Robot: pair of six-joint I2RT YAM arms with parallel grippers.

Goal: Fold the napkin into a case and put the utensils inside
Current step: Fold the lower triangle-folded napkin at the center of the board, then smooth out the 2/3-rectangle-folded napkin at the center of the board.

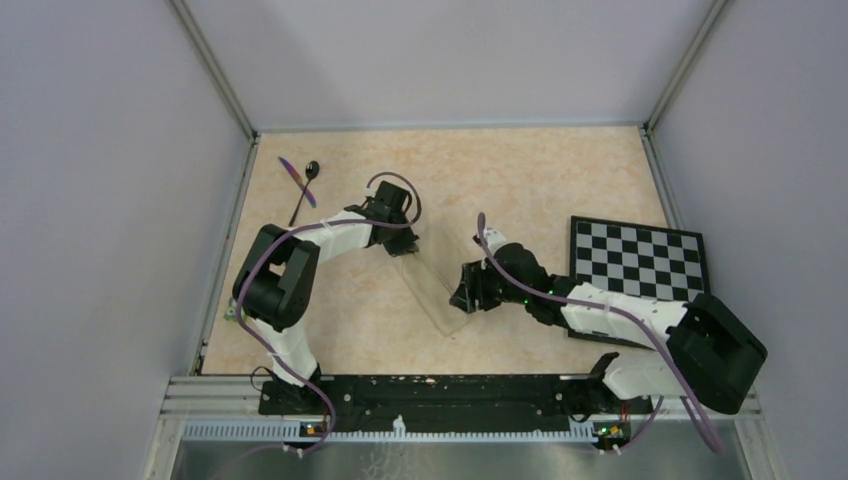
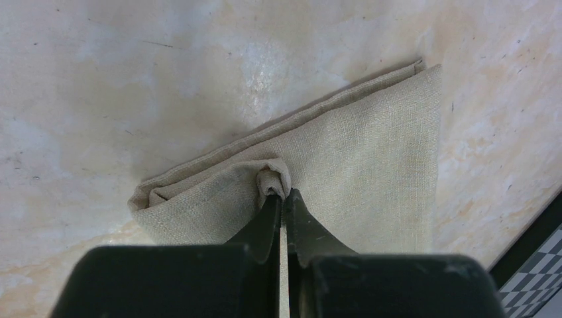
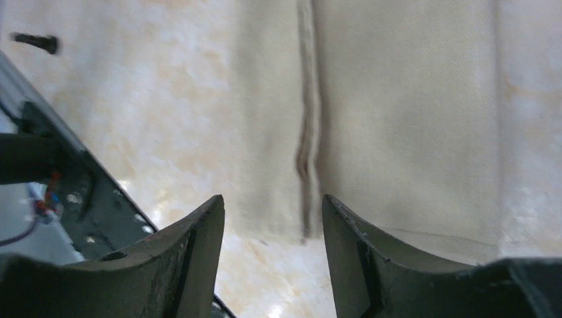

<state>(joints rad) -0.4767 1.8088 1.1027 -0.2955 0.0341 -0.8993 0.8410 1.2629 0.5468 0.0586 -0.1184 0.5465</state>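
Left wrist view: the left pincer (image 2: 283, 195) is pressed together on a small gathered nub of the napkin (image 2: 358, 152), pinching several layers at once near 1 end of the fold. The cloth is soft, light and limp. It wrinkles where it is pinched and its stacked edges show as separate layers, so I judge it will sag and unfold if lifted by 1 point alone.

From above, the napkin (image 1: 432, 293) lies as a narrow strip slanting across the middle of the bench (image 1: 540, 180), between both arms. The right pincer (image 3: 273, 205) hangs spread over the strip's other end, gripping nothing, with a seam or fold line running between its fingers.

The best hold is probably at a corner or hem, through all layers. The spoon (image 1: 312, 169) and knife (image 1: 290, 170) lie crossed at the far left, well apart. They look slim, stiff and likely slippery.
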